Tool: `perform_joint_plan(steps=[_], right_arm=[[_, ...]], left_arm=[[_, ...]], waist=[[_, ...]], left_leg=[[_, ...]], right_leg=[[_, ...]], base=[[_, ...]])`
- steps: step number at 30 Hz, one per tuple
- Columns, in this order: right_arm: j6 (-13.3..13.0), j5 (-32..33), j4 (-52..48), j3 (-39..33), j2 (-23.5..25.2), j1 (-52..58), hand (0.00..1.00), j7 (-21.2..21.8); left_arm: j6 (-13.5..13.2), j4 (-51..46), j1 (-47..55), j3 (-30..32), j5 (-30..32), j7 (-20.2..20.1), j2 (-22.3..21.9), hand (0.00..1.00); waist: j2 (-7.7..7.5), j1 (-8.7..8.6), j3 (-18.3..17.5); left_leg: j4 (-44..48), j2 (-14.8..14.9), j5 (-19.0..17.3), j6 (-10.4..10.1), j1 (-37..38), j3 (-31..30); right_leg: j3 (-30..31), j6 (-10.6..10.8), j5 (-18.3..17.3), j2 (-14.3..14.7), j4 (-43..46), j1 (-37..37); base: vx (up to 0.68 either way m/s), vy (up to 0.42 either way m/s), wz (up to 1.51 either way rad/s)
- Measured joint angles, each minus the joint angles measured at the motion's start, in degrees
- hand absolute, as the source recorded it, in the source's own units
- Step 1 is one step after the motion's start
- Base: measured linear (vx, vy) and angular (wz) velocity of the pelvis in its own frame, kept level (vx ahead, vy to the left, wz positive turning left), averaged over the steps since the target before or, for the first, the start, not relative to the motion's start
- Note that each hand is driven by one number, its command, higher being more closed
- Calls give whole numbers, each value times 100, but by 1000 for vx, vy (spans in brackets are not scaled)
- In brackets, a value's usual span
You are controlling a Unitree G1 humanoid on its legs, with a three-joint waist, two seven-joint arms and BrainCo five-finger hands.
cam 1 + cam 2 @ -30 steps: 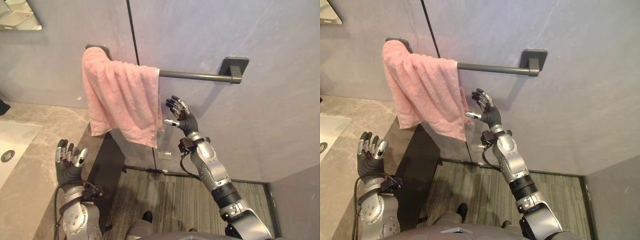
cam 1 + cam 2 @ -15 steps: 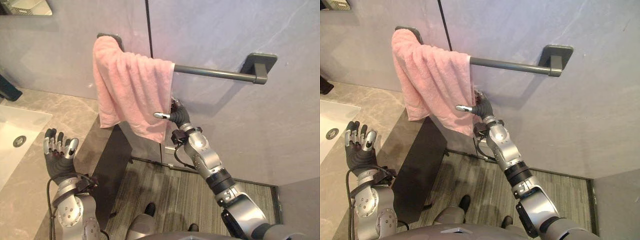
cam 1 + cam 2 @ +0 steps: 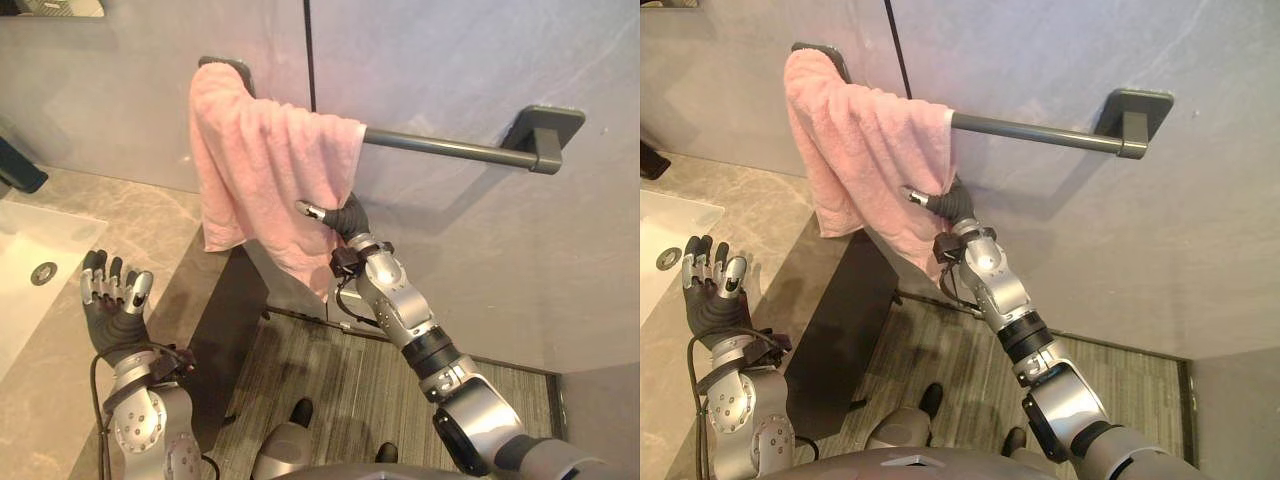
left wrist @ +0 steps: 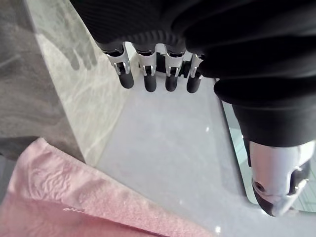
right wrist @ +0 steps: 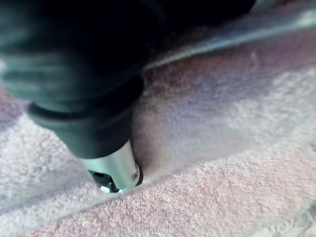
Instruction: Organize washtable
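Left eye view: 1 pink towel [image 3: 262,160] hangs over the left end of the wall-mounted towel bar [image 3: 440,150]. Right hand [image 3: 347,216] is at the towel's right edge, partly behind it; grasp cannot be told. Left hand [image 3: 112,305] is released, raised above the marble counter [image 3: 45,365].

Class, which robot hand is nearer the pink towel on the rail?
Right. The right hand is against the right edge of the pink towel; the left hand is raised, open, over the countertop, below and left of it.
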Motion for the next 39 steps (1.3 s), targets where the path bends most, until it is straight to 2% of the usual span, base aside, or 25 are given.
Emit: perform_joint_plan(steps=[12, 19, 24, 30, 36, 37, 39], right_arm=[[7, -6, -268, -180, -39, 405, 100, 73], [3, -2, -1008, -542, -140, 1141, 100, 284], [-18, 23, -1447, -612, -125, 1710, 100, 445], [-55, 229, -1477, -563, -114, 1906, 100, 556], [-56, 459, -1477, -345, -119, 1994, 100, 628], [-56, 464, -1473, -233, -117, 2016, 100, 630], [-56, 514, -1474, -145, -118, 2027, 100, 633]], left_arm=[[45, 8, 137, -1, 16, -16, 44, 0], [188, 201, 8, 4, 127, -146, 266, 0], [302, 610, -268, -120, 423, -260, 419, 0], [443, 984, -579, -259, 786, -257, 576, 0], [476, 1379, -1169, -611, 967, -186, 765, 0], [483, 1492, -1310, -720, 1016, -149, 811, 0], [487, 1602, -1493, -797, 1022, -105, 866, 0]], waist=[[-1, -72, -1], [-6, -323, -4], [-21, -468, -17], [-28, -621, -185], [-15, -675, -292], [-16, -758, -349], [-17, -803, -362]], left_leg=[[-107, -3, 74, 0, 125, 53], [-113, 10, 66, 12, 221, 315], [-135, 23, 36, 59, 331, 573], [-245, 31, 54, 82, 412, 790], [-306, 31, 63, 96, 488, 966], [-321, 29, 67, 101, 489, 972], [-338, 32, 67, 101, 534, 1000]], right_leg=[[65, 2, 1, -13, -1, 49], [336, 42, 74, -16, -5, 2], [601, 70, 154, -14, -34, -20], [794, 105, 205, -12, -59, -94], [962, 123, 311, -12, -206, -67], [965, 123, 323, -13, -218, -69], [987, 123, 323, -9, -218, -50]], base=[[-3, 3, -2], [0, 16, -20], [-17, 32, -27], [0, 18, -18], [16, 12, -16], [16, 9, -6], [10, 5, -7]])
